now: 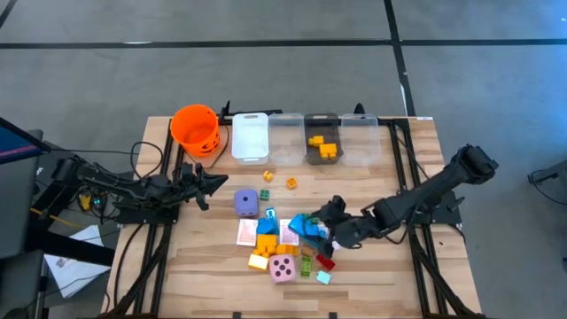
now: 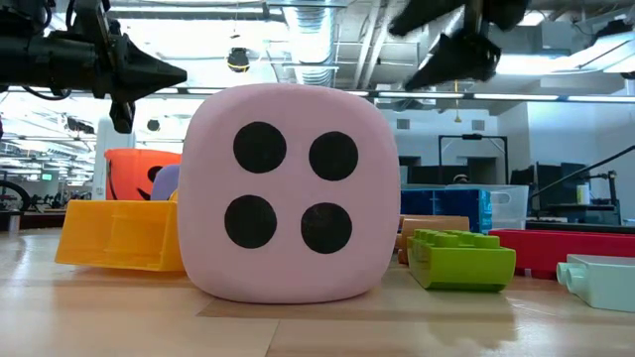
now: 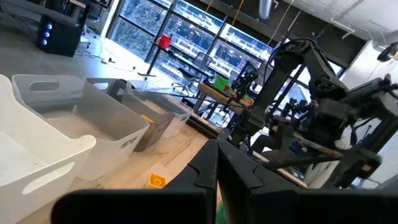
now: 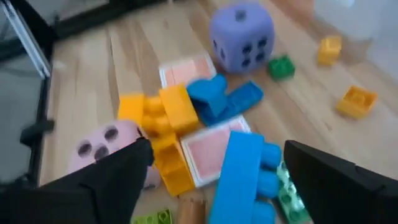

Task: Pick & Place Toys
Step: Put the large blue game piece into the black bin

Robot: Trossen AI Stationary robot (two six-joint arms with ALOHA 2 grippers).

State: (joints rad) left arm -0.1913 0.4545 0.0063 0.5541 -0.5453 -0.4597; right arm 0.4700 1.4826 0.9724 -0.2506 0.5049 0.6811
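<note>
Risk: right gripper [image 4: 214, 165], fingers apart over the blue brick [image 4: 239, 171], may nudge the card [image 4: 208, 149] beneath; left gripper [image 1: 205, 184] waits shut.

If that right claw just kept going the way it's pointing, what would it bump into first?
Most likely the big blue brick, which lies between the open fingers of the right gripper, partly over a pink-backed card. Depth is hard to judge, so this is only a best guess.

wooden table [image 1: 213, 266]: bins [image 1: 305, 137], orange bucket [image 1: 195, 127], scattered toys [image 1: 282, 244]
</note>
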